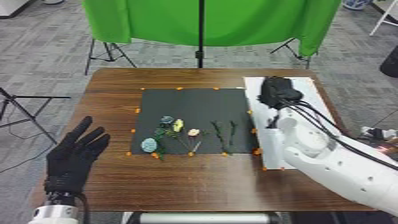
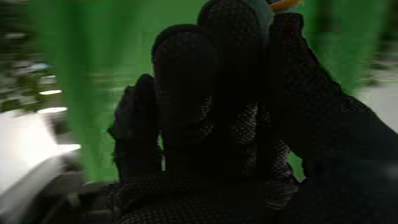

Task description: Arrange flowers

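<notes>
On the dark mat (image 1: 187,105) lie a blue flower (image 1: 167,120), a yellow flower (image 1: 179,125) and a pale pink flower (image 1: 194,132). Two green stems (image 1: 218,135) rest to their right, and a speckled light-blue oval piece (image 1: 149,145) is at the mat's lower left. My right hand (image 1: 280,90) is over the upper part of the white board. In the right wrist view, that hand (image 2: 231,110) is empty, with a small orange thing (image 2: 284,5) showing beyond its fingertips. My left hand (image 1: 74,155) is open at the table's left side, fingers straight, away from the flowers.
The white board (image 1: 274,155) lies to the right of the mat on the brown table (image 1: 178,185). Small orange pieces dot the mat's edges. A green cloth (image 1: 160,22) on a stand hangs beyond the table's far edge.
</notes>
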